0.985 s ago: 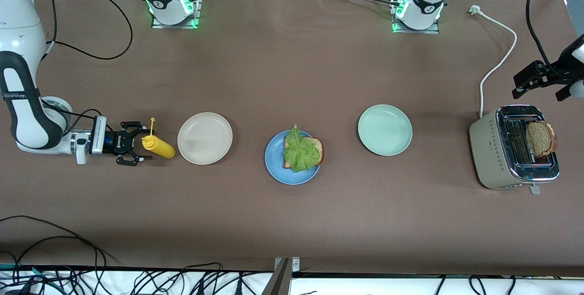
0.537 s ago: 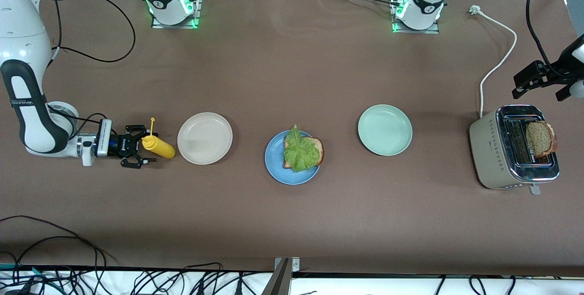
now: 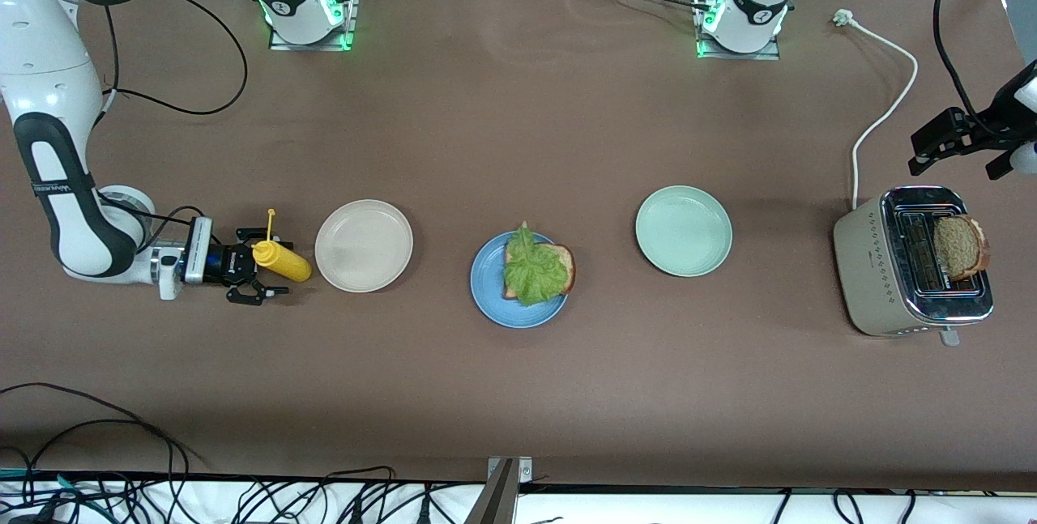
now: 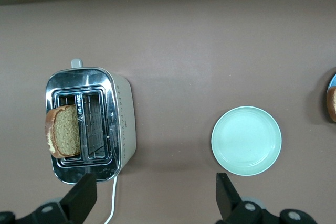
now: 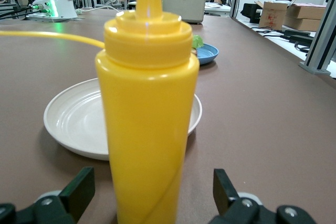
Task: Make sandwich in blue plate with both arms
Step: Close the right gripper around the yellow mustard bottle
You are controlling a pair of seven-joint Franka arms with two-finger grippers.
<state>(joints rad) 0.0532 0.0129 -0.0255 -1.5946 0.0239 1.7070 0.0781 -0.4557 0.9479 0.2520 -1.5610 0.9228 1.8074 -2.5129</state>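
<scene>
- At the right arm's end of the brown matte surface (image 3: pixel 518 394), the right pincer (image 3: pixel 258 269) lies low with its black fingers spread either side of a glossy yellow squeeze bottle (image 3: pixel 281 261), not clamped on it.
- Beside the bottle sits a round beige plate (image 3: pixel 364 245) with a raised rim.
- Midway along, the blue plate (image 3: pixel 490 297) carries one square brown bread slice (image 3: pixel 565 262) under a ruffled green lettuce leaf (image 3: pixel 531 271).
- Toward the left arm's end rests a smooth pale green plate (image 3: pixel 683 231), then a cream toaster (image 3: pixel 871 265) with a chrome top, a grainy slice (image 3: pixel 956 245) standing in its slot.
- Over the surface near the toaster, the left pincer (image 3: pixel 956 153) hangs released, holding nothing.
</scene>
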